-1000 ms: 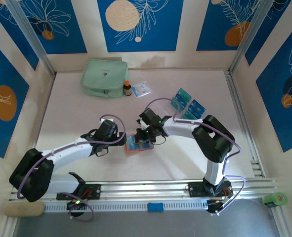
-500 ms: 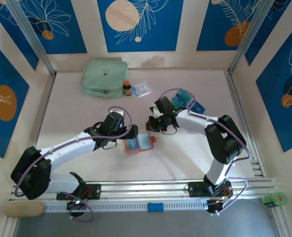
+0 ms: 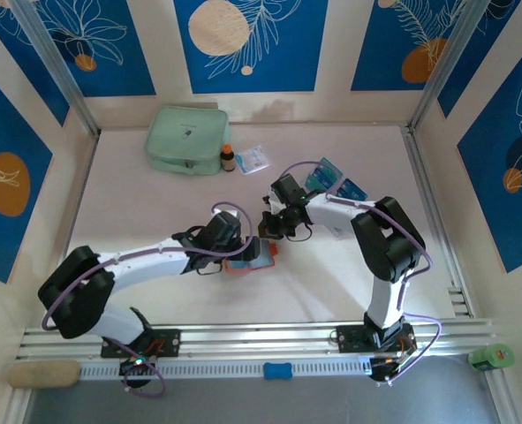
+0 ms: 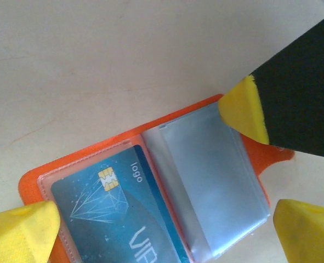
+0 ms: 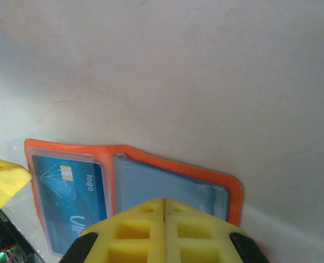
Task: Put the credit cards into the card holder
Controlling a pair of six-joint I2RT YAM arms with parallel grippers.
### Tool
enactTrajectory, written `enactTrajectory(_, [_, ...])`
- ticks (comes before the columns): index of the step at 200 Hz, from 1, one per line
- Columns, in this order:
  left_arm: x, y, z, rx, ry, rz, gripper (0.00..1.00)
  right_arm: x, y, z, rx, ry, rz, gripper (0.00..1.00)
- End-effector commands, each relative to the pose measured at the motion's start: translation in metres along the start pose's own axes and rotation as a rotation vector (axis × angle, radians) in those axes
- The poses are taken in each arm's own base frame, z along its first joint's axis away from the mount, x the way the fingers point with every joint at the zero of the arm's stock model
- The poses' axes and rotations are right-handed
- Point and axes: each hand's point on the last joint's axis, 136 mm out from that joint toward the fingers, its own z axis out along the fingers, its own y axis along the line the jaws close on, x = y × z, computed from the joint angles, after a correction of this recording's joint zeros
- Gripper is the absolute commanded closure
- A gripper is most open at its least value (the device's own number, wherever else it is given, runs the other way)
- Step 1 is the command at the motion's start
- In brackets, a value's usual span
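Over the open card holder [image 4: 205, 181], the left gripper [image 4: 164, 235] has its jaws spread wide, one yellow fingertip [image 4: 19, 230] by the wallet's left end and the other just past its right end, gripping nothing. In the left wrist view, the tip of the right gripper [image 5: 164, 219] sits at the wallet's far right corner; whether it touches the clear pocket cannot be told. Its jaws are pressed together, pad against pad, with nothing visible between them.

The orange wallet lies unfolded flat on the table [image 3: 155, 203], near the middle and between the two grippers. One teal-blue card [image 4: 107, 219] with a chip sits inside the left clear pocket. The right pocket shows pale plastic.

In the top view, the left gripper [image 3: 245, 250] covers part of the wallet and the right gripper [image 3: 272, 223] hangs just beyond it. Loose credit cards [image 3: 352, 189] lie farther back on the right, behind the right arm. A mint-green pouch [image 3: 185, 139] rests at the far left.
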Motion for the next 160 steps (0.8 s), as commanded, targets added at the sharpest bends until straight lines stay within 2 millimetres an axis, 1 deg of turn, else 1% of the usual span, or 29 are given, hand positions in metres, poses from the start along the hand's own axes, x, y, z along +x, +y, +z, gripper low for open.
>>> enactTrajectory(1, [0.009,0.011,0.009,-0.048,0.013,0.030,0.00,0.009,-0.002,0.008,-0.003,0.043,-0.005,1.00])
enactTrajectory(20, [0.013,0.016,0.014,-0.073,0.027,0.049,0.00,0.016,-0.005,0.014,-0.001,0.059,0.007,1.00])
enactTrajectory(76, [0.018,0.031,0.019,-0.126,0.048,0.091,0.00,0.033,0.004,0.027,-0.017,0.079,0.019,1.00])
enactTrajectory(143, [0.022,0.043,0.016,-0.175,0.060,0.115,0.00,0.029,0.009,0.029,-0.033,0.073,0.031,1.00])
enactTrajectory(160, [0.025,0.045,0.018,-0.179,0.065,0.122,0.02,0.029,0.009,0.028,-0.036,0.073,0.034,1.00])
